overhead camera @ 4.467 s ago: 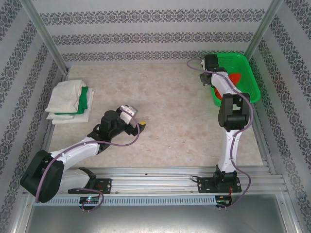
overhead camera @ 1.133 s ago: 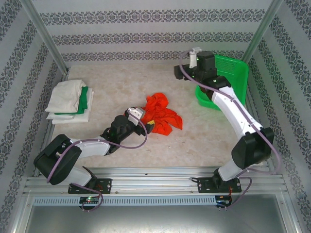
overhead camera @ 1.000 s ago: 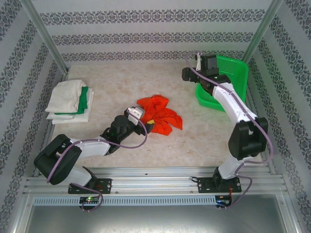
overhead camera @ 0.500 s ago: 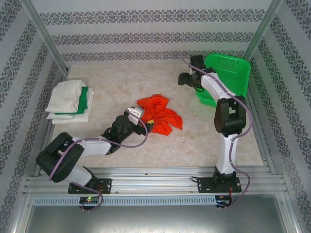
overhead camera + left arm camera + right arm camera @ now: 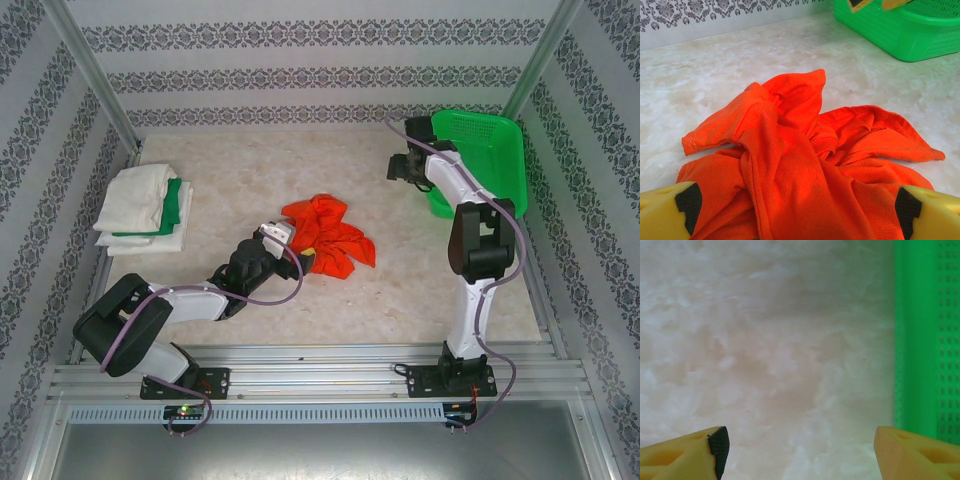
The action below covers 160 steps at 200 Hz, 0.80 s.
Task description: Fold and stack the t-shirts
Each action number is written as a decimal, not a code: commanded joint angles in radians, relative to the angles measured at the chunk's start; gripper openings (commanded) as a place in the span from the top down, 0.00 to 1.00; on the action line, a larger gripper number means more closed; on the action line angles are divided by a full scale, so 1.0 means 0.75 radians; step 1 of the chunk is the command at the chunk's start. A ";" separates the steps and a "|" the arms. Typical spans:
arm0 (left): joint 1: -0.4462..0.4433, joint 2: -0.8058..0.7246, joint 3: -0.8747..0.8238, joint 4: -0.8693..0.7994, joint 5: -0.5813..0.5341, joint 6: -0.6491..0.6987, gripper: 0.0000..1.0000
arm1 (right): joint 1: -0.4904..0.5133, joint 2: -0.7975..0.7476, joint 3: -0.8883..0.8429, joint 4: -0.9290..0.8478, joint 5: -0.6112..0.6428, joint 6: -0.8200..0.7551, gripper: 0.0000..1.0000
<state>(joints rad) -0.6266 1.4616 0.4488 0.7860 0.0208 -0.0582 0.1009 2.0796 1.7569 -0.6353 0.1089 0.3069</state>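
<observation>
A crumpled orange-red t-shirt [image 5: 330, 235] lies in the middle of the table. My left gripper [image 5: 303, 256] is open at its near edge, and the cloth bunches between the two yellow fingers without being pinched. In the left wrist view the orange-red t-shirt [image 5: 800, 145] spreads ahead of the left gripper [image 5: 797, 215]. Folded off-white and green t-shirts [image 5: 145, 210] are stacked at the far left. My right gripper [image 5: 398, 168] hovers open beside the green basket [image 5: 485, 150]. In the right wrist view the right gripper [image 5: 800, 455] has bare table between its fingers.
The green mesh basket's wall [image 5: 925, 340] stands just right of my right gripper and also appears as the green basket [image 5: 905, 30] beyond the shirt. Metal frame posts [image 5: 95, 85] and patterned walls enclose the marble table [image 5: 250, 170].
My right arm has swung and drawn back toward the basket, its jaws now partly open. The basket has shifted toward the far right corner. The left arm and the orange-red shirt have barely moved.
</observation>
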 commanded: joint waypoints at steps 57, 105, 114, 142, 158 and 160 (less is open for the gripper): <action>0.004 0.006 -0.011 0.054 -0.017 -0.025 0.00 | -0.051 -0.084 -0.092 -0.082 0.099 -0.038 0.23; 0.032 -0.023 0.007 -0.043 -0.104 -0.162 0.00 | -0.047 -0.166 -0.133 -0.053 0.113 -0.044 0.22; 0.044 -0.032 0.021 -0.094 -0.163 -0.235 0.00 | -0.021 -0.211 -0.165 -0.017 0.127 -0.058 0.22; 0.108 -0.116 0.035 -0.258 -0.297 -0.446 0.00 | 0.091 -0.359 -0.282 0.091 0.144 -0.110 0.18; 0.179 -0.175 0.047 -0.422 -0.338 -0.598 0.00 | 0.164 -0.442 -0.375 0.162 0.136 -0.143 0.17; 0.187 -0.180 0.047 -0.434 -0.340 -0.616 0.00 | 0.174 -0.452 -0.388 0.168 0.130 -0.146 0.17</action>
<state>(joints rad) -0.5541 1.3987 0.4515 0.6426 -0.1326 -0.3035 0.1459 1.8538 1.5440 -0.6003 0.1955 0.2508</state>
